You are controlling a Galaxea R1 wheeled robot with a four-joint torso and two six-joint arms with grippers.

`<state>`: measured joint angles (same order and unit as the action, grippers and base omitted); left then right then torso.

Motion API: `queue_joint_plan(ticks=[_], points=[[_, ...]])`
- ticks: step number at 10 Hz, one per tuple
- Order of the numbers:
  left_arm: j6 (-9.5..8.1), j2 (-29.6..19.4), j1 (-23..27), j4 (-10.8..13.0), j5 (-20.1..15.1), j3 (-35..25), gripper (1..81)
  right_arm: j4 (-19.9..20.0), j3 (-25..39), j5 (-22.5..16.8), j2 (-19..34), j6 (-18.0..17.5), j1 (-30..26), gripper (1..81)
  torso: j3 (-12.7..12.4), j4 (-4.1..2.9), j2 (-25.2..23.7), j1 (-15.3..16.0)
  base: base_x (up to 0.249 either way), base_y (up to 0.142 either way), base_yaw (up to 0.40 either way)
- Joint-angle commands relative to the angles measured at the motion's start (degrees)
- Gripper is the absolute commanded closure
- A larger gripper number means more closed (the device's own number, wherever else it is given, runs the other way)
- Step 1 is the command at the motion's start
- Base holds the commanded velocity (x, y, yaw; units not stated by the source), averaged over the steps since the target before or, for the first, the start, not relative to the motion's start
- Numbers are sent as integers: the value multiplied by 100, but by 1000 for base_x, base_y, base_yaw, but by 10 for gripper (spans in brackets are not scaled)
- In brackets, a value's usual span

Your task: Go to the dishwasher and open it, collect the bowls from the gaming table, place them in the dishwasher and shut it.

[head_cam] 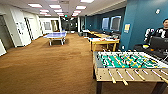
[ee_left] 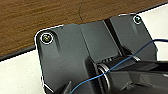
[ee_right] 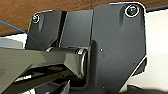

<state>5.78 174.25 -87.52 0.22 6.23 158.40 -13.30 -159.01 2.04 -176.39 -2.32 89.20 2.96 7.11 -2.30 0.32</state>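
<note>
A: Which step is this?
B: Driving, I judge. The gaming table [head_cam: 103, 41] stands ahead past the foosball table [head_cam: 130, 66]; bowls too small to tell.
A: Jaws?
B: Cannot tell. Next calls for steering round the foosball table.

Office recreation lounge. Brown carpet [head_cam: 45, 67] is covering a long open floor; recessed ceiling light panels [head_cam: 55, 6] are glowing overhead. White walls are running along one side, deep blue walls [head_cam: 142, 22] along the other. A foosball table [head_cam: 127, 65] with green pitch is standing nearest, a yellow-rimmed gaming table [head_cam: 103, 41] behind it, a blue table-tennis table [head_cam: 56, 35] farther off. A person [head_cam: 163, 28] is sitting at a dark monitor [head_cam: 158, 42].
</note>
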Motion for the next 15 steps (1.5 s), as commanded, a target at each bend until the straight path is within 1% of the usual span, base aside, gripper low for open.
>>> queue_joint_plan(ticks=[1, 7, 15], points=[[-7, -21, 274, -31, -280, 15, 10, 29, 29, -248, -22, 21, -240, 10, 0, 0, 0, 0, 134, 0, 0], [-7, -13, 274, -22, -280, 15, 10, 20, 29, -256, -30, 21, -248, 10, 0, 0, 2, -2, 156, 0, 0], [2, -4, 274, -22, -280, 15, 10, 29, 29, -239, -48, 21, -239, 10, -2, 0, -2, -7, 188, 0, 0]])
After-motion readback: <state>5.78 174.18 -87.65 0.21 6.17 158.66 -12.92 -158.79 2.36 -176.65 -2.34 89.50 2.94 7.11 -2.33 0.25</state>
